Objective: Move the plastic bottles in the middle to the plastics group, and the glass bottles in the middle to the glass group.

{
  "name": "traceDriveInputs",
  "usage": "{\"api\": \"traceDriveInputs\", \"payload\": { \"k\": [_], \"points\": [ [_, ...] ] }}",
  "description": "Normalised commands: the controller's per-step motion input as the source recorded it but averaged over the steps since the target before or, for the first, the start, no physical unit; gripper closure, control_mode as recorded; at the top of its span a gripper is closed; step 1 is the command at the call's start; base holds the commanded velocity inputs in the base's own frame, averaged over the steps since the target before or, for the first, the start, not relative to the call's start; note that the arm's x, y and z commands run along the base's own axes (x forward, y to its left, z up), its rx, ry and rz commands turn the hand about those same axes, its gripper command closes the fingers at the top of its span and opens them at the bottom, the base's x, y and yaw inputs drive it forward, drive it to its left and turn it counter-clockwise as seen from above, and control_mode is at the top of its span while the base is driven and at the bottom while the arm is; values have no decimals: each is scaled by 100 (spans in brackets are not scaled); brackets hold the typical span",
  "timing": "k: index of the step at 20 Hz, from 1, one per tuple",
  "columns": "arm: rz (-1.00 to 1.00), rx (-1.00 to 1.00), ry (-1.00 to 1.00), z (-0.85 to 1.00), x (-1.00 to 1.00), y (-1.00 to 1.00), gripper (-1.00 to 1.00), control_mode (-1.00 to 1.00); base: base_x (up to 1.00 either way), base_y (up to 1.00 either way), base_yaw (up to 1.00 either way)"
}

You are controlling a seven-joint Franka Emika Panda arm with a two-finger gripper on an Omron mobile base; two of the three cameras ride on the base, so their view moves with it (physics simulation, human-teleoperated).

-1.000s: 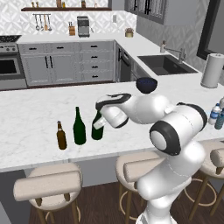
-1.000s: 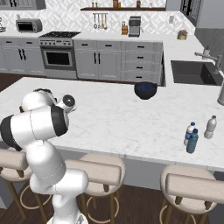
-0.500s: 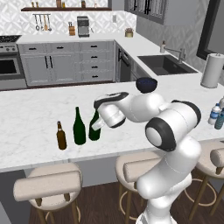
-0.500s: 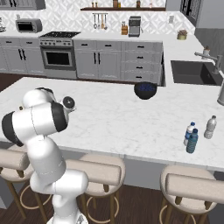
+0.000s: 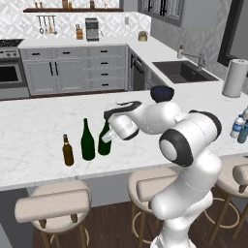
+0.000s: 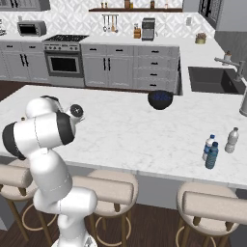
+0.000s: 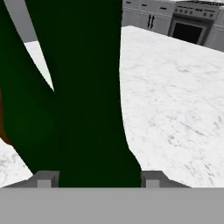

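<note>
The brighter green wine bottle point(image 5: 103, 141) stands upright on the white marble counter point(image 5: 38, 121), close beside the very dark green wine bottle point(image 5: 87, 141). A short brown beer bottle point(image 5: 68, 151) is just left of those. My gripper point(image 5: 108, 137) is shut on the green wine bottle's body. In the hand view the green wine bottle point(image 7: 87, 87) fills the space between my fingertips point(image 7: 47, 179), with the dark bottle point(image 7: 22, 113) behind it. Three small plastic bottles stand together far right: a bluish-teal one point(image 6: 212, 155), a blue-labelled one point(image 6: 208, 146) and a pale one point(image 6: 232, 140).
A dark blue bowl point(image 5: 162, 92) sits on the counter behind my arm. A white paper-towel roll point(image 5: 234, 77) stands at the far right beside the sink point(image 5: 184, 71). Bar stools point(image 5: 53, 203) line the counter's near edge.
My arm has carried the green wine bottle a little to the left, closer to the dark green bottle. The other bottles have not moved.
</note>
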Motion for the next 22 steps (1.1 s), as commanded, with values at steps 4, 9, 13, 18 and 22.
{"api": "traceDriveInputs", "payload": {
  "k": [4,9,13,18,22],
  "points": [
    [0,0,0,3,0,0,-100,-100,0,0,0],
    [0,0,0,18,0,0,-100,-100,0,0,0],
    [0,0,0,29,0,-1,-100,-100,0,0,0],
    [-1,0,0,44,-12,-19,-100,-100,0,0,0],
    [-5,0,0,45,-17,-38,-100,-100,0,0,0]
  ]
}}
